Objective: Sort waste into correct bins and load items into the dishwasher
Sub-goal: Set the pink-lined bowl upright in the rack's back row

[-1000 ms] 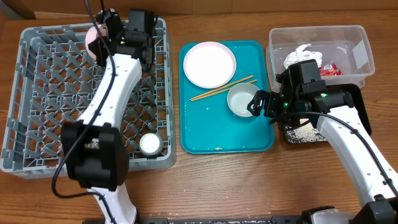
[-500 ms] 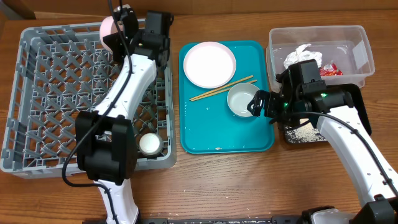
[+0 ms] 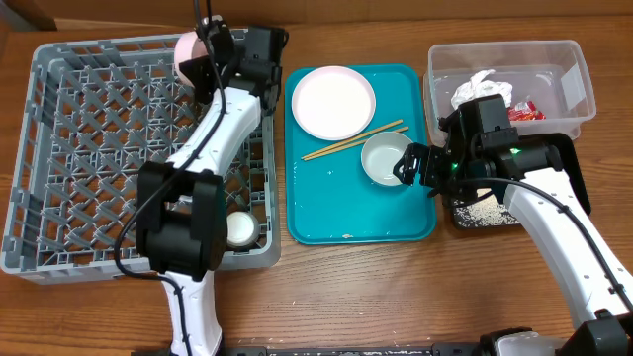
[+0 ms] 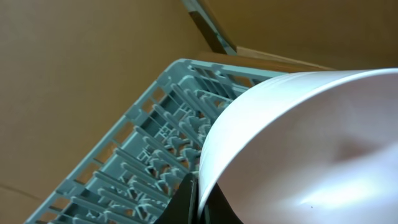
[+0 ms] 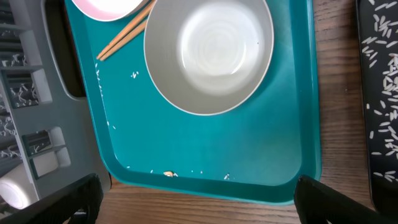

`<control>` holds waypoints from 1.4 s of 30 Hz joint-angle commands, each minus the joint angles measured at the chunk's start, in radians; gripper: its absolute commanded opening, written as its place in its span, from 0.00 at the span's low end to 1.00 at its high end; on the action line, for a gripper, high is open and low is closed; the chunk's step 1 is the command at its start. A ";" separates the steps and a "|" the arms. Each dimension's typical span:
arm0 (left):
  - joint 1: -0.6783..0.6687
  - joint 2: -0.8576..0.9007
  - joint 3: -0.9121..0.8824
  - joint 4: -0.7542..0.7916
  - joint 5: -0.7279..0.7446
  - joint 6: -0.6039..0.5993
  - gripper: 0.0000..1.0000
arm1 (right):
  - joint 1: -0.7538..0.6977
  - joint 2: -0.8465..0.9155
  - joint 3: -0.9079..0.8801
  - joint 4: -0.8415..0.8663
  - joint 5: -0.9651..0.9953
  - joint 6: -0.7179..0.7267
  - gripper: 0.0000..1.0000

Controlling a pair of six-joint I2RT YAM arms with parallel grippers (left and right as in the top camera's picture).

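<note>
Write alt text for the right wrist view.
A white bowl sits empty on a teal tray, viewed from above past the open right gripper. Wooden chopsticks lie upper left; rice grains speckle a black tray at right.

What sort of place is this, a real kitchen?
Probably not: it looks like a robot test bench staged as a dish-clearing station. A square grey plastic dish rack, a teal tray of dishes and a clear rectangular plastic waste tub sit on a wooden table, worked by two white robot arms.
</note>
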 commanded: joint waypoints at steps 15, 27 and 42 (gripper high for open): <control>-0.025 0.020 0.014 0.020 0.011 0.003 0.04 | 0.005 -0.017 0.025 0.005 0.006 -0.004 1.00; -0.023 0.051 0.014 0.055 0.011 0.068 0.04 | 0.005 -0.017 0.025 0.005 0.006 -0.004 1.00; -0.024 0.053 0.014 0.117 -0.026 0.152 0.04 | 0.005 -0.017 0.025 0.005 0.006 -0.004 1.00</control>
